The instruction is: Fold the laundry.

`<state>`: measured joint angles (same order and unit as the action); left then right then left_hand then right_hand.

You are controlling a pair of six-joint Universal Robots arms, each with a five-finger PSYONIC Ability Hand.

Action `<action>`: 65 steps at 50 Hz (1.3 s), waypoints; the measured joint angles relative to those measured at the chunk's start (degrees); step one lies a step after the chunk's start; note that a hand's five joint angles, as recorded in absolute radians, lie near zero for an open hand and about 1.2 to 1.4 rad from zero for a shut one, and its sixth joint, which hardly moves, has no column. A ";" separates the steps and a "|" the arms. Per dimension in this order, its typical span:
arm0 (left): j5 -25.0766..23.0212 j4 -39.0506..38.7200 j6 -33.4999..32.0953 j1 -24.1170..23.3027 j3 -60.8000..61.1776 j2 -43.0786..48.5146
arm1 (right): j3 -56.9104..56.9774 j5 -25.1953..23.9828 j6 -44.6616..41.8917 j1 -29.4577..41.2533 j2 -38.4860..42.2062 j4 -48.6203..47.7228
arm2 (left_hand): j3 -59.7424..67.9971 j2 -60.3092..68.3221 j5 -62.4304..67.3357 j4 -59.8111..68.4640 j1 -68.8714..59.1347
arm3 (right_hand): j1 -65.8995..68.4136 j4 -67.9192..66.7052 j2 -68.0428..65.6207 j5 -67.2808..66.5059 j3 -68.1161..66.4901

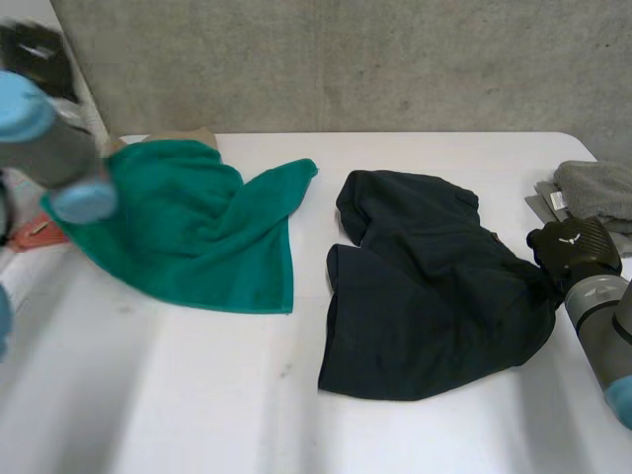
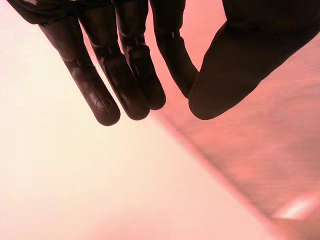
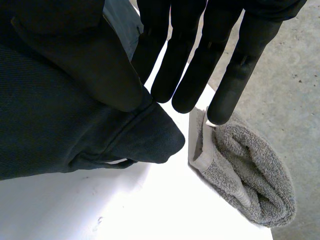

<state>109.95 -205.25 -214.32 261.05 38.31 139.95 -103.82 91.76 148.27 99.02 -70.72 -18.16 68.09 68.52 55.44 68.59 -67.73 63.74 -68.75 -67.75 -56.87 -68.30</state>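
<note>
Nearest: white table (image 1: 197, 395), carrying all the laundry listed.

Centre-right on it: crumpled dark navy fabric garment (image 1: 425, 296), lying in a loose heap, with one lobe reaching toward the far side.

At the garment's right edge: black right hand (image 1: 573, 247). The thumb is closed against straight fingers and pinches the corner fold of the cloth.

Left and farther back: rumpled green terry towel (image 1: 197, 237), one corner drawn out toward the right, well apart from the garment.

Over the towel's left edge: left arm (image 1: 54, 148), grey with light-blue caps.

Black left hand (image 2: 125, 75): fingers straight and relaxed, thumb just beside them, holding nothing.

Far right: folded grey terry towel (image 1: 597, 188), just beyond the right hand's fingertips.

Farthest: grey concrete wall (image 1: 395, 59).
</note>
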 measured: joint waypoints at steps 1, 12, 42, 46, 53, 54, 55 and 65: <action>0.40 -0.37 0.07 0.47 0.00 -0.23 | -0.01 0.00 0.00 0.01 0.00 0.01 | 0.00 0.00 0.00 0.00 0.00 | 0.00 0.00 0.00 0.00 0.00; -10.15 -0.73 4.38 -2.01 14.29 -3.31 | -0.26 0.03 0.00 0.03 0.06 0.06 | -49.12 -49.86 -47.42 -50.28 50.14 | 0.00 0.00 0.00 0.00 0.00; -29.56 17.47 15.79 -10.80 14.31 7.07 | -0.09 0.00 -0.09 -0.11 0.71 -0.03 | -40.93 -41.39 -38.02 -41.34 39.77 | 0.00 -0.01 0.00 0.00 0.00; -29.35 17.45 15.73 -10.83 12.20 8.58 | -0.09 0.00 -0.55 -0.14 0.96 -0.05 | -34.04 -34.45 -31.24 -34.33 32.66 | 0.00 -0.01 0.00 0.00 0.00; -29.27 17.62 15.68 -10.83 9.66 10.78 | -0.29 0.07 -1.92 -0.22 1.05 -0.88 | -21.02 -21.31 -18.76 -21.47 19.94 | 0.00 -0.01 0.00 0.00 0.00; -29.27 17.62 15.68 -10.83 9.50 10.93 | -0.31 0.08 -1.99 -0.22 1.06 -1.01 | -19.64 -20.09 -17.53 -20.17 18.81 | 0.00 -0.01 0.00 0.00 0.00; -29.27 17.62 15.66 -10.83 9.35 11.10 | -0.32 0.08 -2.05 -0.23 1.08 -1.13 | -18.48 -18.92 -16.24 -18.84 17.48 | 0.00 -0.01 0.00 0.00 0.00; -26.24 16.84 10.59 -9.52 6.65 8.31 | -0.36 0.13 -2.04 -0.33 1.30 -1.38 | 0.03 -0.13 0.31 -0.01 1.96 | 0.00 -0.01 0.00 0.00 0.00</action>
<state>83.71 -188.41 -203.73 251.53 44.96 148.26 -104.17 91.89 146.24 98.70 -69.42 -19.54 68.12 68.39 55.75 68.58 -65.77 63.74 -68.76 -67.76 -56.87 -68.30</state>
